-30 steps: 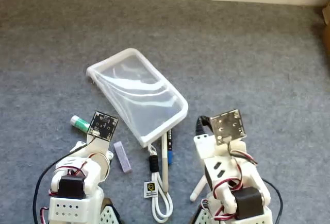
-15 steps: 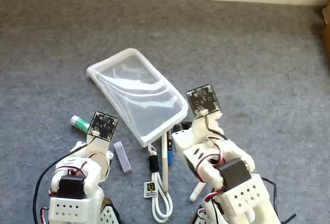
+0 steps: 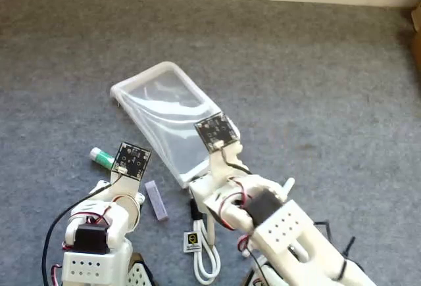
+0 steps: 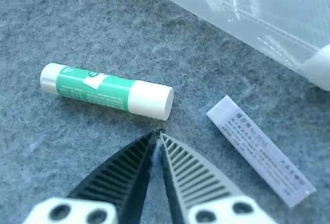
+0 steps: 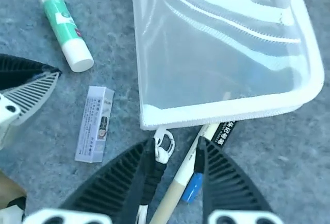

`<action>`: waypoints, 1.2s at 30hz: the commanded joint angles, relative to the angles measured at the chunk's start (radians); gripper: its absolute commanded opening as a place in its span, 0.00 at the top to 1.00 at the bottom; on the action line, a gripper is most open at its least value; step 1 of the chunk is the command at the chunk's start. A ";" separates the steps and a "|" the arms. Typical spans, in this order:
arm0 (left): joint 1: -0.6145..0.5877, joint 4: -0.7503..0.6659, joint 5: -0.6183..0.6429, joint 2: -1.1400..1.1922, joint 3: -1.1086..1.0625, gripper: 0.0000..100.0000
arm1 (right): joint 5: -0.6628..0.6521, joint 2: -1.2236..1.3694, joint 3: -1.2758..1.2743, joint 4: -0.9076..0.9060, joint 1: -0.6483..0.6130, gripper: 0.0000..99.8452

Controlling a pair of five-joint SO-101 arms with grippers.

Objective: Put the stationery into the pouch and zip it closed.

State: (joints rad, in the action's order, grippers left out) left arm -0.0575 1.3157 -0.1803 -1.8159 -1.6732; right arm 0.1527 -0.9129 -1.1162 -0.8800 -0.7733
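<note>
Right gripper (image 5: 177,144) now forward at pouch (image 5: 227,54) corner, spread astride zip pull (image 5: 163,144) and pen (image 5: 178,193); left gripper (image 4: 157,134) pressed together.

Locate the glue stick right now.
In the high view the glue stick lies flat at left, left of the pouch; the left wrist view shows it just ahead of the left gripper, eraser beside it.
</note>
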 commanded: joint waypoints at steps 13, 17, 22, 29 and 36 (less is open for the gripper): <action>-0.004 0.003 0.008 -0.008 -0.024 0.99 | 0.115 0.363 0.068 0.090 -0.150 0.87; -0.004 0.003 0.008 -0.008 -0.024 0.99 | 0.115 0.374 0.068 0.090 -0.151 0.87; -0.004 0.003 0.008 -0.008 -0.024 0.99 | 0.117 0.366 0.068 0.084 -0.153 0.87; -0.004 0.003 0.008 -0.008 -0.024 0.99 | 0.117 0.363 0.070 0.061 -0.211 0.87; -0.004 0.003 0.008 -0.008 -0.024 0.99 | 0.110 0.268 0.065 0.058 -0.217 0.87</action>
State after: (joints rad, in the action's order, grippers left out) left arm -0.0575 1.3157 -0.1803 -1.8159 -1.6732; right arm 0.2616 -0.5785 -1.0902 -0.8155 -0.9743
